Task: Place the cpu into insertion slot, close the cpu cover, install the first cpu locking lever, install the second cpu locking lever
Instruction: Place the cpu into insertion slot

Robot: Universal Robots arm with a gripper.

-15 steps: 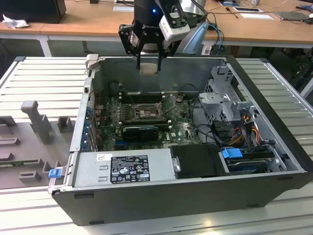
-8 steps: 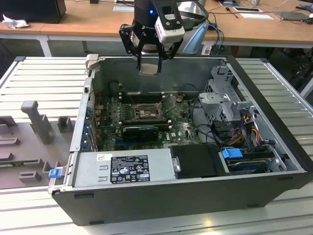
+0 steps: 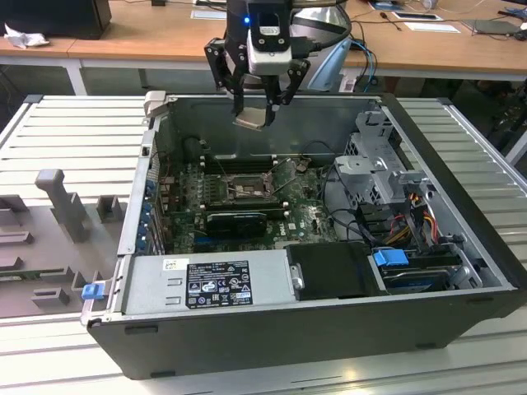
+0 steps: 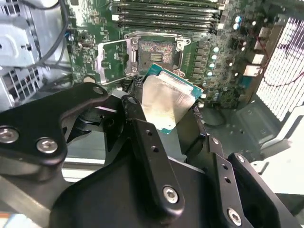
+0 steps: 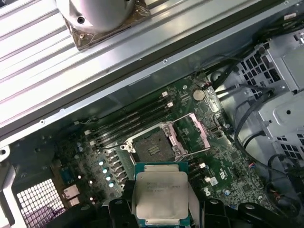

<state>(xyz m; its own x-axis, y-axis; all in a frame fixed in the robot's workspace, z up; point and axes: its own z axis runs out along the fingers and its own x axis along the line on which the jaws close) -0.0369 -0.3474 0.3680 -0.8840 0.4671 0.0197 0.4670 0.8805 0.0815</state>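
**Exterior view, left to right.** The open computer case point(image 3: 247, 280) lay on the ribbed tabletop point(image 3: 74, 123). The pincer point(image 3: 254, 113) hung over the case's far wall, clamped on the cpu point(image 3: 251, 120) by two opposite edges. The cpu was in the air, at 12 o'clock from the insertion slot point(image 3: 240, 188) and well above it, touching nothing but the fingers. The cpu cover point(image 3: 284, 171) stood raised at 2 o'clock from the slot, leaving the slot bare.

**Orientation.** The cpu was square, so no long axis could be assigned. It sat tilted, not level with the board. In the first wrist view the cpu point(image 5: 161, 192) showed its metal-lidded face toward the wrist, so the contact side pointed down into the case. In the second wrist view the cpu point(image 4: 166, 102) looked turned against the edges of the insertion slot point(image 4: 154, 52).

**Risks, as judged.**
- If the tilt or the turn went uncorrected, a corner would meet the slot first and could damage its contacts.
- The hold was on thin edges only, so a slip would drop the cpu onto the board.
- The raised cpu cover point(image 4: 113, 61) stood close beside the slot and could be struck.
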